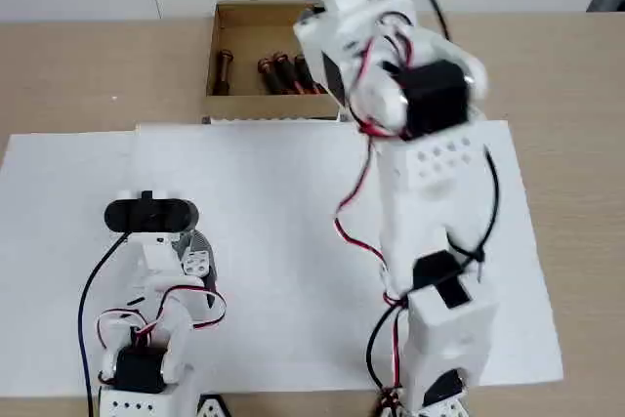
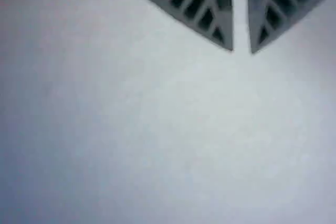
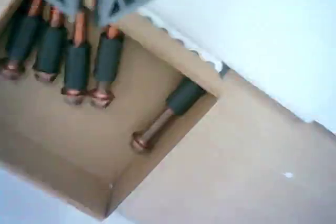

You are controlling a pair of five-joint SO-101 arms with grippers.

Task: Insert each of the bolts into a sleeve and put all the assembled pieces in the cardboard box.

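The cardboard box (image 1: 249, 41) stands at the table's far edge. Inside it lie several assembled pieces, copper bolts in dark sleeves: a row side by side (image 1: 283, 73) (image 3: 79, 61) and one apart (image 1: 224, 70) (image 3: 163, 114) near a box wall (image 3: 157, 156). My right gripper (image 3: 88, 19) hangs over the row's shaft ends, jaws nearly together, with nothing clearly held. That arm (image 1: 391, 65) stretches over the box's right side. My left gripper (image 2: 241, 50) (image 1: 200, 261) rests shut just above the white paper, near the front left.
A large white paper sheet (image 1: 273, 222) covers the table in front of the box. Bare wooden tabletop (image 1: 566, 95) lies around it. Both arm bases stand at the front edge.
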